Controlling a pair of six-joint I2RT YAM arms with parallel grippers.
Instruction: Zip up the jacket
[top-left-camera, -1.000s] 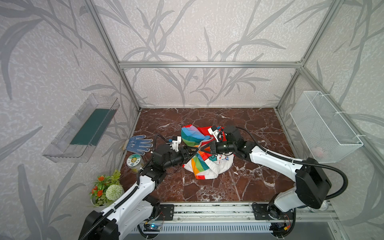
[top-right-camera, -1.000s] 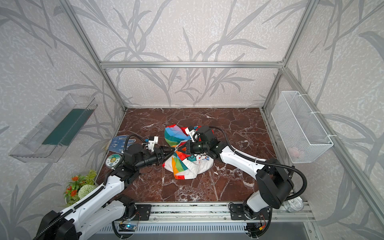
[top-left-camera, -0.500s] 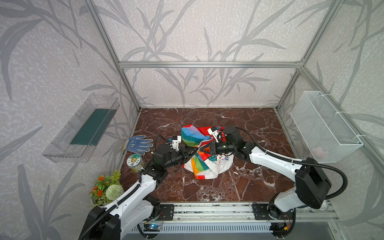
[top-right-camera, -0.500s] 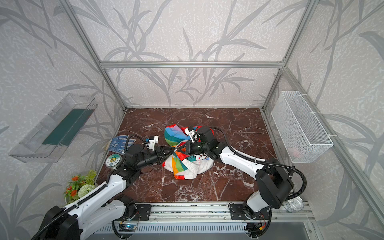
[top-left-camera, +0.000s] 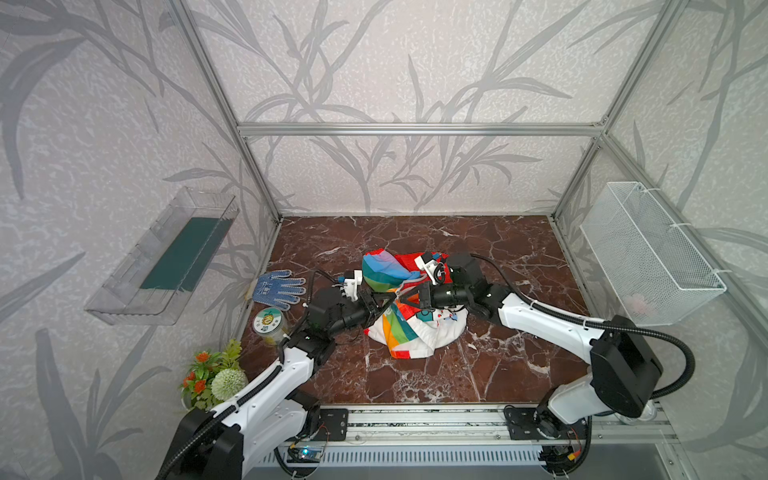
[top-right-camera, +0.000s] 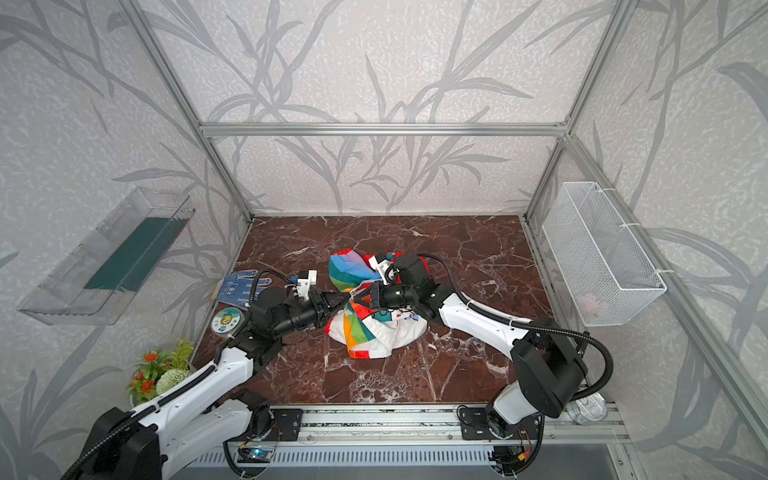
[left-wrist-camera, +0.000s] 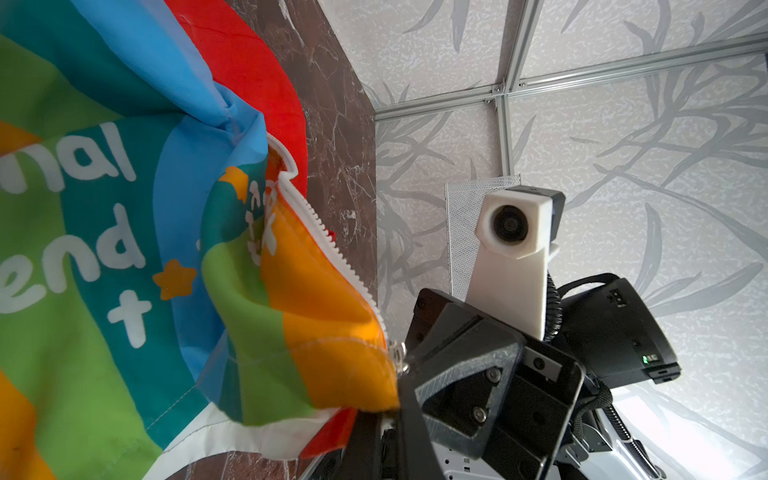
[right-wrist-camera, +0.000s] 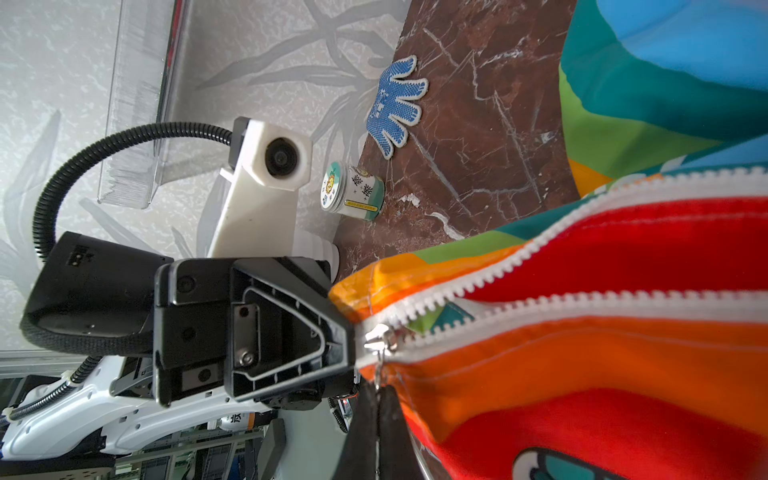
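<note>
The brown marble counter fills the cell floor. A clear tray hangs on the left wall and a white wire basket on the right wall, both well away from the middle. The two arms reach in from the front rail and meet head-on near the counter's middle, their wrists covering part of the jacket. It lies bunched there, rainbow stripes up, with white lining showing at its near edge. A potted plant stands by the front-left corner. A blue dotted glove lies flat at the left edge with a small lidded jar just in front of it. Both are beside the left arm and well apart from the jacket. The white zipper has its two tooth rows spread apart beyond the slider, which sits at the hem. The left fingers pinch the hem corner right by the slider. The right fingers are closed on the zipper pull.
</note>
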